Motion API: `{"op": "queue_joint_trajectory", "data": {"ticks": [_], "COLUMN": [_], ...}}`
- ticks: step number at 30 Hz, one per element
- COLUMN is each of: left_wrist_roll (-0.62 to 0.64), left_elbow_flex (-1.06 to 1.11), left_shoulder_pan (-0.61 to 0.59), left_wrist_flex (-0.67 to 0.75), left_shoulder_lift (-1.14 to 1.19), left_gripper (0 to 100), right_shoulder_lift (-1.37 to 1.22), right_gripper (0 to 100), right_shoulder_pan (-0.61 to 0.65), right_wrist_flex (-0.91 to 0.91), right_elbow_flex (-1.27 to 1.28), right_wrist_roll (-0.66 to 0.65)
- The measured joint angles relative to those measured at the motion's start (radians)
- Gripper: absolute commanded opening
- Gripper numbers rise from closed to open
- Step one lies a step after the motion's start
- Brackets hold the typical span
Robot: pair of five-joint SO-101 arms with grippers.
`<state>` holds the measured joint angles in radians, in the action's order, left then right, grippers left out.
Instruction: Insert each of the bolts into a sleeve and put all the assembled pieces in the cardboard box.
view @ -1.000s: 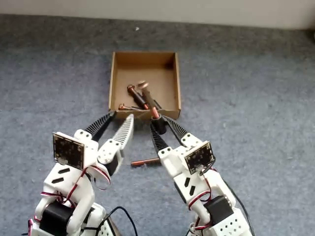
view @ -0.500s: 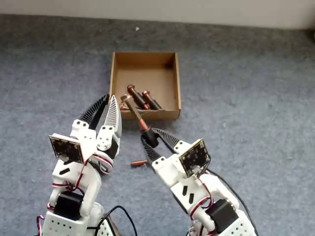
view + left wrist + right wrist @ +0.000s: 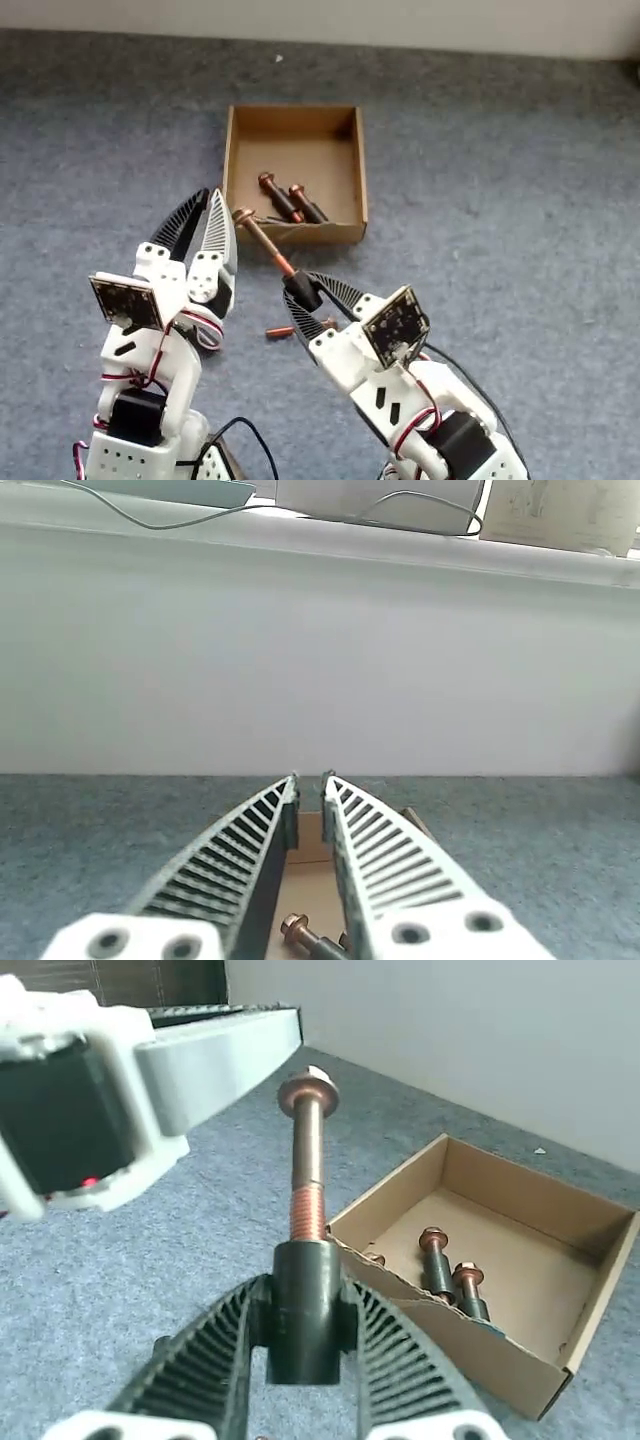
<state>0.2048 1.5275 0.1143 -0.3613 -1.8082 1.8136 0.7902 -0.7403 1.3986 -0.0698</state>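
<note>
Bolt (image 3: 262, 242) is sitting part-way in sleeve (image 3: 300, 292), just short of box (image 3: 228, 160); right jaws are clamping the sleeve. Left jaws, a crack apart and empty, are hanging beside the bolt head. Risk: a nudge there could be tipping the loose bolt out.

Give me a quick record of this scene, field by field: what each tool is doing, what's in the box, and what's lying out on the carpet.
right tool: shut on a black sleeve, with a copper bolt partly inserted and its head pointing toward the left tool
left tool: fingers a narrow gap apart, holding nothing, close beside the bolt's head
cardboard box: three assembled pieces lie inside
carpet: one loose bolt lies between the arms
</note>
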Motion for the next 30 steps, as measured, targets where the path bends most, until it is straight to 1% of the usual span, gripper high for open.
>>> {"op": "queue_joint_trajectory", "data": {"ticks": [7,11,16,21,23,30], "left_wrist_roll": [0.003,0.003,0.003,0.003,0.003,0.003], "left_elbow_flex": [0.002,0.005,0.026,0.026,0.026,0.043], "left_shoulder_pan": [-0.068,-0.068,-0.068,-0.071,-0.094,-0.095], "left_wrist_flex": [0.037,0.037,0.041,0.043,0.043,0.1], "left_shoulder_lift": [0.0,0.0,0.0,0.0,0.0,0.0], "left_gripper": [6,6,6,6,6,6], "right_shoulder_lift": [0.0,0.0,0.0,0.003,0.005,0.005], "right_gripper": [0.4,0.4,0.4,0.4,0.4,0.4], "right_shoulder_pan": [0.0,0.0,0.0,0.0,0.0,0.008], "right_wrist_flex": [-0.003,-0.003,-0.003,0.068,0.078,0.08], "right_elbow_flex": [0.0,0.0,-0.083,-0.127,-0.127,-0.127], "right_wrist_roll": [0.0,0.0,0.0,0.0,0.0,0.0]}}
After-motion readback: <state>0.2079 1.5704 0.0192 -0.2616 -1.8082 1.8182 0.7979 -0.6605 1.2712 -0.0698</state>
